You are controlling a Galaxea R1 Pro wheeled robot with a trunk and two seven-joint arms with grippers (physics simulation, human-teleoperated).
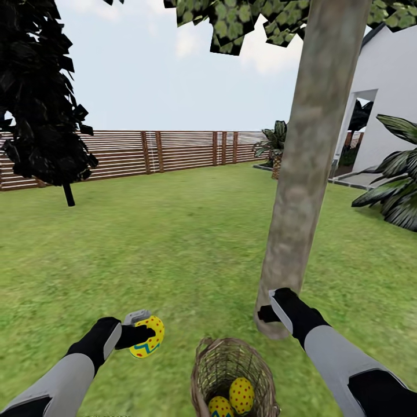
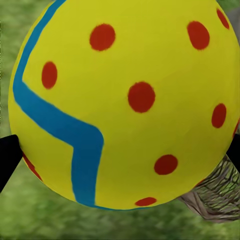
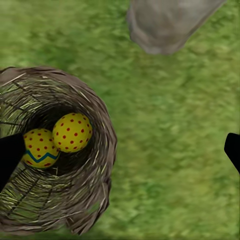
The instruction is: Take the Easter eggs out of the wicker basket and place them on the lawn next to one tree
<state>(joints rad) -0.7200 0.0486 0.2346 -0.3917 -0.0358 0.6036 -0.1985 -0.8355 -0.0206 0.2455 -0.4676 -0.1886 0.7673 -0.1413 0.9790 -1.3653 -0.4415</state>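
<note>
My left gripper [image 1: 143,334] is shut on one Easter egg [image 1: 149,338], yellow with red dots and a blue zigzag, held above the lawn [image 1: 174,243] to the left of the wicker basket [image 1: 202,370]. The left wrist view has this egg [image 2: 125,100] up close between the black fingertips [image 2: 7,156]. Two more eggs [image 1: 241,395] [image 1: 220,407] lie inside the basket; the right wrist view shows them [image 3: 72,132] [image 3: 41,148] side by side. My right gripper [image 1: 268,313] hangs open and empty above the basket, close to the foot of the tree [image 1: 307,174].
The grey-brown trunk rises from the grass just behind and right of the basket [image 3: 95,150]. A dark narrow tree [image 1: 40,104] stands far left, a slatted fence [image 1: 174,152] runs across the back, and broad-leaved plants [image 1: 394,185] and a white house [image 1: 388,98] are at right.
</note>
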